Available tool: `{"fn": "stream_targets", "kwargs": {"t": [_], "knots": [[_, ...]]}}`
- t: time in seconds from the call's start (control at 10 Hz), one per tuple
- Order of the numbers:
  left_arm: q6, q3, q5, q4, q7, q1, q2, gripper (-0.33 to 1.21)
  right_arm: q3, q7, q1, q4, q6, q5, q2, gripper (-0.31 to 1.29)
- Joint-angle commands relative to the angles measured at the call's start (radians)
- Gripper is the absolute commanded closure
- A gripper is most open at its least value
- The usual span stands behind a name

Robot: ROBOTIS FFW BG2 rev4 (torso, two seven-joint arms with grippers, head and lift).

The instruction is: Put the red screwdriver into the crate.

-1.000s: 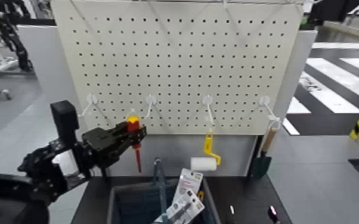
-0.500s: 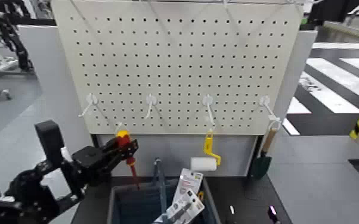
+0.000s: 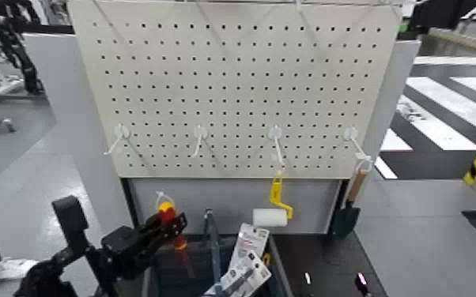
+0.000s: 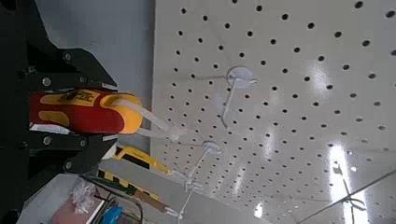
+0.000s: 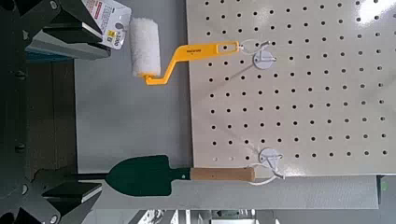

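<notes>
Your left gripper [image 3: 162, 231] has its fingers clamped on the slim red screwdriver with the yellow-banded handle [image 3: 170, 223], upright just over the left end of the dark grey-blue plastic crate [image 3: 209, 251]. Behind that hangs a yellow-handled paint roller [image 3: 273, 207] on the white pegboard [image 3: 241, 79]. Your right gripper's fingers, honestly can't tell.

Big cream pegboard [image 3: 233, 79] with four white hooks along the bottom rows; a yellow-handled paint roller [image 3: 271, 215] hangs off the third hook [image 3: 275, 134]; a green garden trowel [image 5: 177, 175] with a wooden handle hangs off the fourth; some packaged item [image 3: 245, 265] leans below.
</notes>
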Motion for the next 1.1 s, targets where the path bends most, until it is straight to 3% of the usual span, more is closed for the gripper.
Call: {"fn": "stream_targets", "kwargs": {"t": [0.1,0.5,0.9,1.0,1.1], "knots": [[-0.041,-0.013,0.053,0.069,0.000,0.023,-0.008,1.18,0.000,0.000,0.000,-0.001,0.000,-0.001,-0.002,0.17],[-0.110,-0.056,0.163,0.187,-0.002,0.036,-0.017,1.18,0.000,0.000,0.000,-0.002,0.000,-0.001,-0.002,0.17],[-0.104,-0.078,0.206,0.233,0.000,0.036,-0.019,1.18,0.000,0.000,0.000,-0.002,-0.002,-0.002,0.000,0.17],[-0.104,-0.079,0.230,0.236,0.000,0.034,-0.019,1.09,0.000,0.000,0.000,-0.001,-0.002,-0.002,0.000,0.17],[-0.120,-0.082,0.253,0.238,0.000,0.036,-0.019,0.79,0.001,0.000,0.000,-0.002,-0.002,-0.002,0.000,0.17]]}}
